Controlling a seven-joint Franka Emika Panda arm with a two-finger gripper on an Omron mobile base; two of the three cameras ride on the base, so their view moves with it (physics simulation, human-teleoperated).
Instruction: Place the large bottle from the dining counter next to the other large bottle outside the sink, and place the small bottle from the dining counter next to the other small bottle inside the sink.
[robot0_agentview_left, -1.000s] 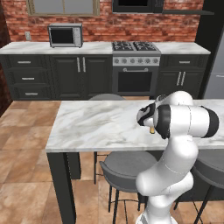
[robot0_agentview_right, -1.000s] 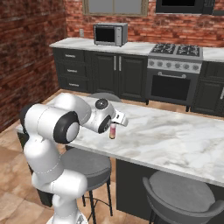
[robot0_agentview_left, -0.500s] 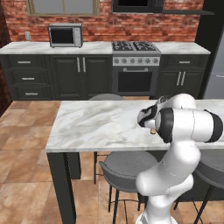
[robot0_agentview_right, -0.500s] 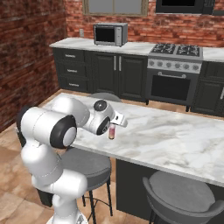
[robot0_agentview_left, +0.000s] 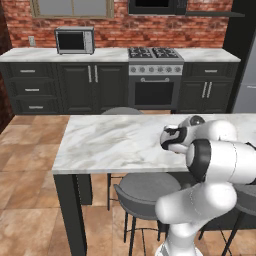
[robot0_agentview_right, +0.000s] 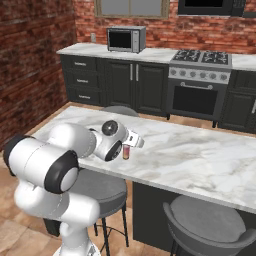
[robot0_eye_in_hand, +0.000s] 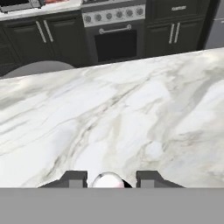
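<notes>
Gripper (robot0_agentview_right: 127, 151), right base view: hand held low over the near edge of the dining counter (robot0_agentview_right: 200, 160), fingers pointing down and clamped on the small bottle (robot0_agentview_right: 126, 152). The bottle hangs upright between the fingers, pinkish body showing below the hand, its base close above the marble; whether it touches the slab cannot be told. Round grey stool (robot0_agentview_right: 97, 189) below the fingers, under the counter edge; a second stool (robot0_agentview_right: 210, 225) well off to one side of them. Microwave (robot0_agentview_right: 126, 39) and oven (robot0_agentview_right: 196, 95) far beyond the fingers, against the brick wall.

Left base view: hand (robot0_agentview_left: 175, 139) over the dining counter (robot0_agentview_left: 110, 145), the arm's bulk hiding the fingertips and the bottle, so the grip cannot be told here. Grey stool (robot0_agentview_left: 147, 192) beneath the counter, below the hand. Microwave (robot0_agentview_left: 74, 40) and oven (robot0_agentview_left: 154, 85) far past it.

Hand view: two dark fingertips (robot0_eye_in_hand: 73, 179) at the bottom, with the pale whitish cap of the small bottle (robot0_eye_in_hand: 108, 180) set between them, a trace of pink at its edge. Veined marble of the dining counter (robot0_eye_in_hand: 113, 113) spreads ahead of the fingers; oven (robot0_eye_in_hand: 116, 39) and dark cabinets beyond its far edge.
</notes>
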